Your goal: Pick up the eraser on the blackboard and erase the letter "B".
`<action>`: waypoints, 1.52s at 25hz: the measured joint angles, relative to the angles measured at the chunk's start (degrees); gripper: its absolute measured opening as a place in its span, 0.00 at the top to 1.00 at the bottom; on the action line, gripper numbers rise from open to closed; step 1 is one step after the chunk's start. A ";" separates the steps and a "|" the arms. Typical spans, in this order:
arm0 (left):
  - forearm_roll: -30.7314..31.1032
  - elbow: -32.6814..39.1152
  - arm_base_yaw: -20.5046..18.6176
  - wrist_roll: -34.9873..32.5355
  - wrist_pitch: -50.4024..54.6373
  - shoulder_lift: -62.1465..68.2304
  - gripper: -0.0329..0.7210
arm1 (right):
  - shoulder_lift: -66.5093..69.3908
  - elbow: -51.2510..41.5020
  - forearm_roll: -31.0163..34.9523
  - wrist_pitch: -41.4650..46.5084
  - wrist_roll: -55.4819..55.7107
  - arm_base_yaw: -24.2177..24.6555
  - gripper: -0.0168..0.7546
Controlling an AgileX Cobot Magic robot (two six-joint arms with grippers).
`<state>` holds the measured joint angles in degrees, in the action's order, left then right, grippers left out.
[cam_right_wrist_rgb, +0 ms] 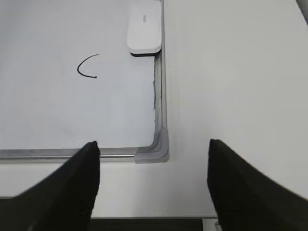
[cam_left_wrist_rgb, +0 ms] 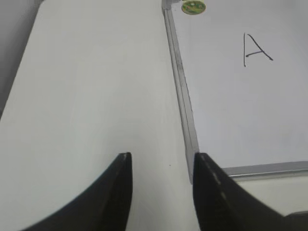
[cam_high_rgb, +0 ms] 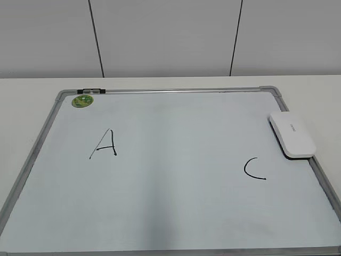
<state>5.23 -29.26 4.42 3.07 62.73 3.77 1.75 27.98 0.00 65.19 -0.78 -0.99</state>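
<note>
The blackboard is a white board with a silver frame, lying flat on the table. The white eraser lies on its right edge, also in the right wrist view. The board bears a black "A" and a "C"; no letter "B" shows between them. Neither gripper shows in the exterior view. My left gripper is open and empty over the table beside the board's near left corner. My right gripper is open and empty over the table by the near right corner cap.
A round green magnet sits at the board's far left corner, also in the left wrist view. A black clip is on the far frame. Bare white table lies left and right of the board. A panelled wall stands behind.
</note>
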 joint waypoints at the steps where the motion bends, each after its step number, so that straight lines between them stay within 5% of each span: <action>1: 0.00 0.00 -0.72 0.00 0.00 -0.79 0.56 | -1.04 0.00 0.00 0.00 0.00 0.85 0.31; 8: 0.00 0.00 -4.68 0.00 0.08 -3.20 0.59 | -2.66 0.00 0.00 0.00 0.00 2.13 0.31; 38: 0.00 0.00 -6.15 0.00 0.08 -3.20 0.64 | -2.66 0.00 0.00 0.12 0.00 2.13 0.31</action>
<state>5.23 -29.26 -1.73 3.07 62.81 0.57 -0.91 27.98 0.00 65.31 -0.78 1.15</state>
